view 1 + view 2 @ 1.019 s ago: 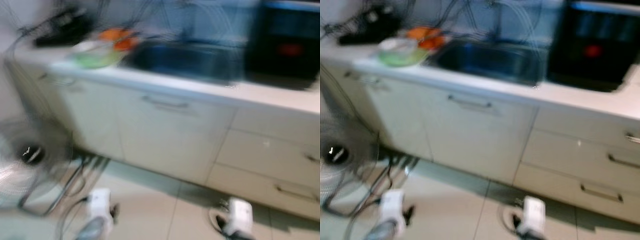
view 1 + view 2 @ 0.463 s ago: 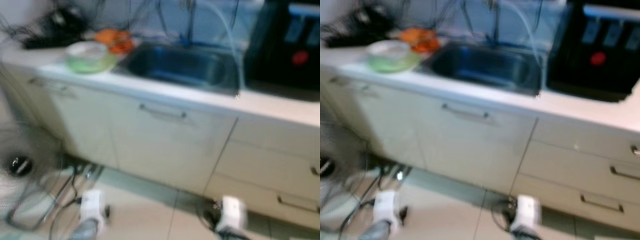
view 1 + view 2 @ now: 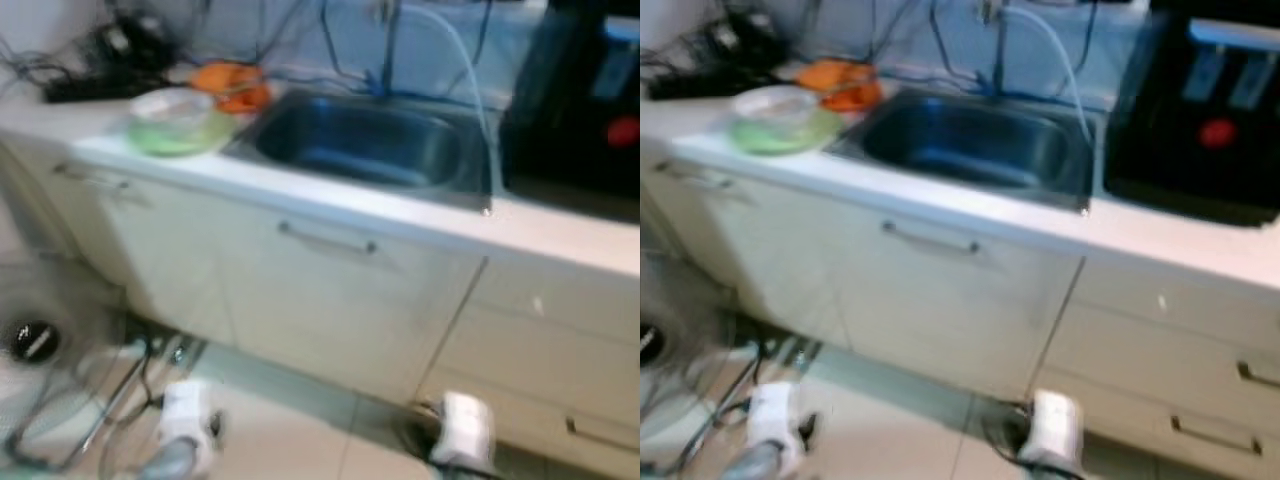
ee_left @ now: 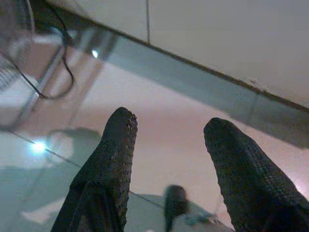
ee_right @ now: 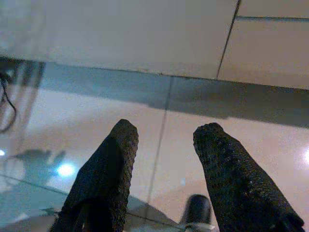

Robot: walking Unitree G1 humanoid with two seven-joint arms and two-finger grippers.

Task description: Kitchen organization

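Both end effectors idle, parted, empty; sink (image 3: pixel 370 150), green bowl (image 3: pixel 175 125) ahead.

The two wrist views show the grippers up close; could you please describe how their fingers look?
The left gripper and right gripper look alike: each has two long black fingers with rounded tips and a fine dotted, knobbly texture on the surface. No cables or markings can be made out on them.

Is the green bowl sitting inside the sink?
No, the green bowl sits on the counter beside the sink, not in it.
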